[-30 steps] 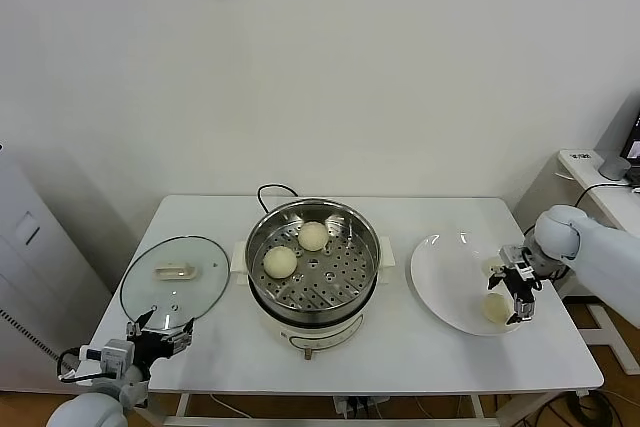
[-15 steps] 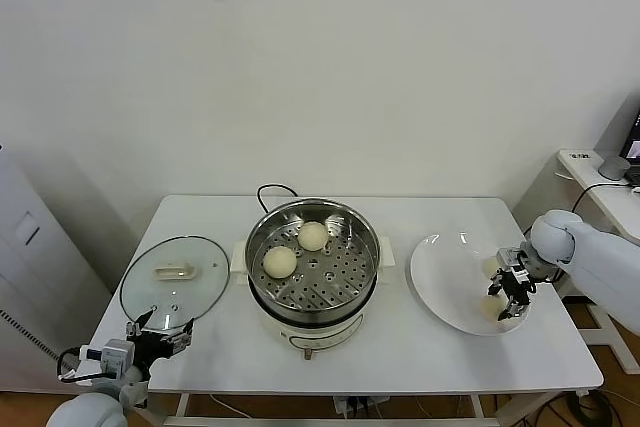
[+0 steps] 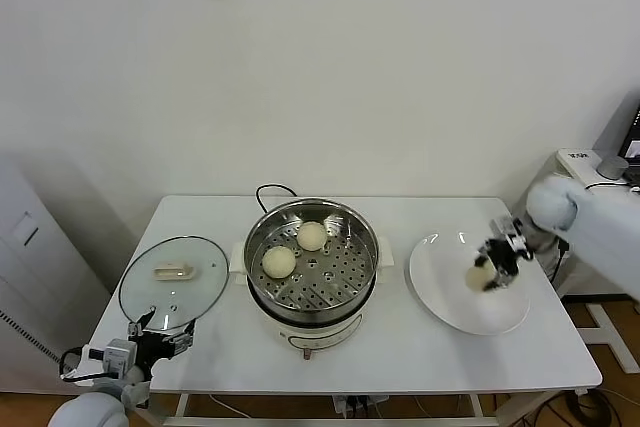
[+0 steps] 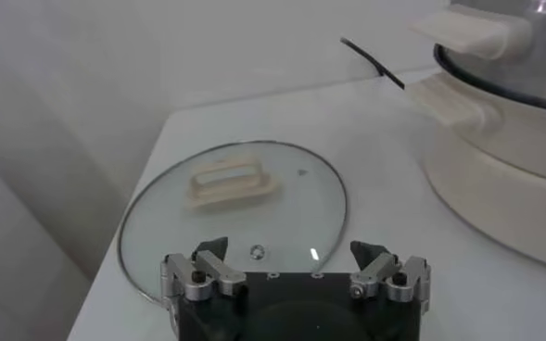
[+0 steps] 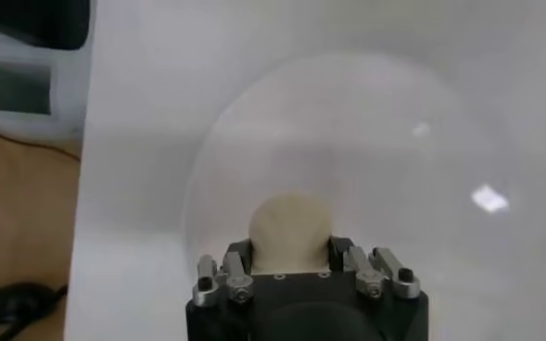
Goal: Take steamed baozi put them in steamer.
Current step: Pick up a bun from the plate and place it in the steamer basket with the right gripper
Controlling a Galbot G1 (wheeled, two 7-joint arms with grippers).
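Your right gripper (image 3: 487, 269) has its fingers clamped on a smooth, round, cream-white steamed bun (image 3: 480, 275) and holds it above the flat white plate (image 3: 440, 287) at the right end of the white worktop (image 3: 420, 347). From the right wrist view the bun (image 5: 290, 232) sits squarely between the fingers, gripped across its widest part, with the plate (image 5: 421, 167) lying well below. No other bun shows on the plate in the head view; one may be hidden behind the gripper.

Two more buns (image 3: 279, 261) already rest on the perforated tray of the large shiny steel steamer (image 3: 312, 257) in the middle of the worktop, one nearer you and one towards the back rim, with bare tray on the right side.

Expect this bun to be light, soft and easily dented, with a slightly tacky skin; squeeze no harder than you need, and hold it around the middle, not the dome.

Your left gripper (image 4: 296, 269) waits with fingers wide apart at the worktop's near-left edge, just beside the round glass lid (image 4: 235, 213) with its white handle.
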